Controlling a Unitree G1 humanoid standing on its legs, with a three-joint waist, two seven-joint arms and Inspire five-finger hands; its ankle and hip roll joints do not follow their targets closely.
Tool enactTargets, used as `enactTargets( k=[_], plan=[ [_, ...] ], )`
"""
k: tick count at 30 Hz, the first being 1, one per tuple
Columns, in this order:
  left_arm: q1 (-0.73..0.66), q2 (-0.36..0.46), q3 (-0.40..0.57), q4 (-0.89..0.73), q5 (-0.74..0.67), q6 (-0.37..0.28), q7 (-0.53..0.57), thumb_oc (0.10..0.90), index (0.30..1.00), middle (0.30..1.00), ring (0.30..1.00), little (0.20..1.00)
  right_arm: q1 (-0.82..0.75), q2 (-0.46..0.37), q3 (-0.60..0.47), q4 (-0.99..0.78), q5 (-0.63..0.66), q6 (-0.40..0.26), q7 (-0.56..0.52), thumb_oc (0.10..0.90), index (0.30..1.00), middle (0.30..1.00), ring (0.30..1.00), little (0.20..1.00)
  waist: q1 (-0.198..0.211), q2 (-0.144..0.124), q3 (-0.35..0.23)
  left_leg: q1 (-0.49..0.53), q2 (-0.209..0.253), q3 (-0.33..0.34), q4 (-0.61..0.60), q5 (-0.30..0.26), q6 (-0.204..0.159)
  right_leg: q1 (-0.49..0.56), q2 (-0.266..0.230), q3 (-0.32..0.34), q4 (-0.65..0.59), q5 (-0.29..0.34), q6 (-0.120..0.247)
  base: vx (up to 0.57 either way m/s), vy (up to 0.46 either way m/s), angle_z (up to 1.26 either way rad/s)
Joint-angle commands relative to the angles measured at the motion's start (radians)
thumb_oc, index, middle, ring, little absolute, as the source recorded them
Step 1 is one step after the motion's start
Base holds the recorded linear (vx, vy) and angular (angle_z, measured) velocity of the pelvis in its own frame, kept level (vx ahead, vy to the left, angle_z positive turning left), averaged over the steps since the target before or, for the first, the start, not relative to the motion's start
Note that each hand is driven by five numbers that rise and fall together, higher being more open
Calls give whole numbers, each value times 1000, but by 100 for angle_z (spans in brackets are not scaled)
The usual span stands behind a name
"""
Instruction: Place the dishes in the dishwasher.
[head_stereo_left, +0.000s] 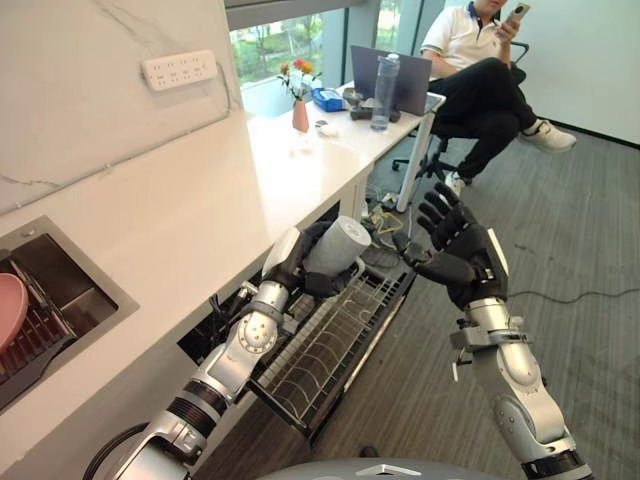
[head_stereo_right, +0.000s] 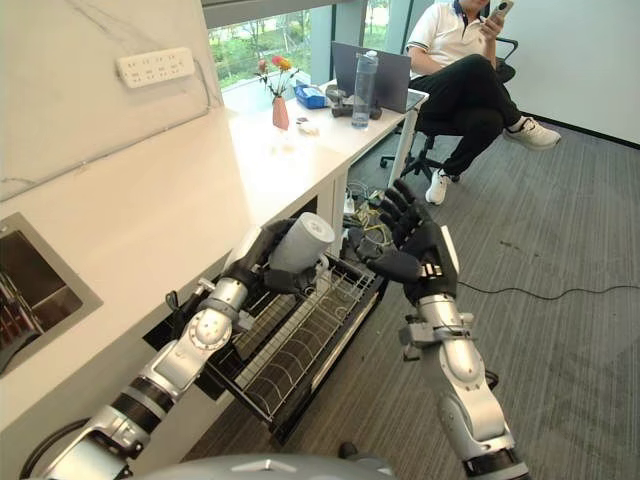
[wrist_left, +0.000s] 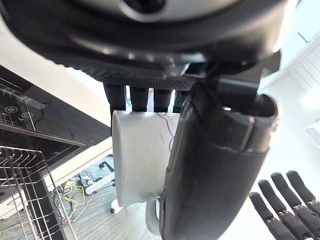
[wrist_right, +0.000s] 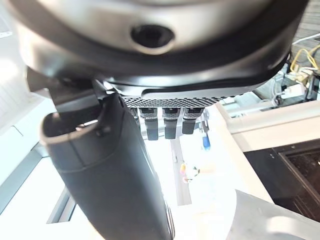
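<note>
Sink: at 9 o'clock, a pink dish (head_stereo_left: 8, 308) sat in the sink (head_stereo_left: 70, 290) set into the white surface (head_stereo_left: 190, 215).
Left robot hand: the left robot hand (head_stereo_left: 318, 282) was curled round a grey cup (head_stereo_left: 338, 245), tilted, above the pulled-out dishwasher rack (head_stereo_left: 335, 345) near centre.
Cup handling: it looked rigid, light, smooth and likely breakable; a wrap round its side wall suited it.
Right robot hand: at 3 o'clock, the right robot hand (head_stereo_left: 462, 250) hung with fingers spread, holding nothing, beside the cup.

White counter (head_stereo_left: 190, 215) with power strip (head_stereo_left: 180, 69), flower vase (head_stereo_left: 300, 115), laptop (head_stereo_left: 392, 80), clear bottle (head_stereo_left: 384, 92), blue box (head_stereo_left: 326, 99)
</note>
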Motion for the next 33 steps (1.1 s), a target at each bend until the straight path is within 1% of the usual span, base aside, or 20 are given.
enactTargets(
  k=[1,3,4,5,6,7,8,9,13,16,18,19,26,29,33],
  plan=[
    [-112,-9,27,-22,9,-124,74,400,300,300,300,300,-123,34,-107,-57,-28,-148,-40,800,900,900,900,900,10,3,-18,10,-26,11,13,-81,29,26,-31,-61,21,-82,65,17,-1,6],
    [-105,-11,34,-29,-10,-119,77,400,300,300,300,300,-118,48,-96,-38,20,-143,-38,800,900,900,900,900,13,0,-18,11,-27,8,13,-82,29,27,-31,-62,22,-82,64,14,1,5],
    [-107,-15,33,-35,-25,-114,79,400,300,300,300,300,-116,65,-67,-14,103,-136,-23,800,900,900,900,900,18,-3,-19,11,-27,5,13,-81,28,28,-30,-63,23,-82,64,15,-7,5],
    [-109,-18,31,-38,-31,-111,79,400,300,300,300,300,-116,70,-49,-5,142,-132,-13,800,900,900,900,900,19,-6,-18,13,-28,5,13,-82,28,28,-30,-63,23,-81,63,12,-8,5],
    [-109,-18,32,-38,-32,-110,79,400,300,300,300,300,-117,70,-49,-3,145,-133,-11,800,900,900,900,900,19,-6,-18,13,-28,5,13,-82,28,29,-30,-63,23,-81,63,11,-6,5],
    [-110,-19,30,-40,-37,-109,78,400,300,300,300,300,-114,71,-36,2,174,-128,0,800,900,900,900,900,20,-8,-18,13,-27,4,13,-82,27,30,-30,-64,23,-81,63,20,-6,7],
    [-119,-25,21,-45,-45,-106,74,400,300,300,300,300,-112,78,-3,16,231,-116,24,800,900,900,900,900,24,-10,-17,14,-26,2,13,-81,25,30,-29,-66,23,-82,62,20,-6,6],
    [-119,-24,21,-45,-46,-106,74,400,300,300,300,300,-113,78,-3,18,233,-117,26,800,900,900,900,900,23,-11,-17,14,-26,2,13,-81,25,30,-29,-66,23,-82,62,16,-5,4],
    [-149,-37,0,-47,-50,-99,70,400,300,300,300,300,-111,84,54,29,327,-99,60,800,900,900,900,900,26,-14,-18,15,-27,-3,13,-80,22,34,-29,-70,22,-84,61,0,0,0],
    [-170,-45,-21,-43,-54,-97,56,400,300,300,300,300,-110,75,87,33,369,-80,85,800,900,900,900,900,29,-16,-17,14,-25,-9,13,-79,19,36,-30,-76,20,-87,60,2,-3,1],
    [-170,-45,-21,-43,-54,-97,56,400,300,300,300,300,-110,75,87,33,370,-80,85,800,900,900,900,900,29,-16,-17,14,-25,-9,13,-79,19,37,-30,-77,20,-87,60,4,-5,2],
    [-177,-50,-35,-42,-52,-96,44,400,300,300,300,300,-111,66,102,30,390,-70,101,800,900,900,900,900,31,-18,-17,14,-25,-11,13,-81,17,40,-31,-81,18,-88,60,0,0,0],
    [-172,-50,-47,-48,-51,-96,24,400,300,300,300,300,-114,49,113,35,384,-53,107,800,900,900,900,900,35,-19,-16,15,-25,-15,13,-81,16,43,-32,-87,17,-89,60,4,-4,2],
    [-175,-51,-61,-45,-43,-94,11,400,300,300,300,300,-127,30,130,47,369,-30,99,800,900,900,900,900,39,-19,-14,14,-26,-19,13,-81,17,45,-34,-91,17,-89,59,4,-2,3],
    [-180,-53,-69,-41,-37,-89,4,400,300,300,300,300,-137,24,147,52,389,-17,103,800,900,900,900,900,43,-20,-14,14,-27,-21,13,-82,17,46,-35,-95,17,-89,58,1,0,1]
  ],
)
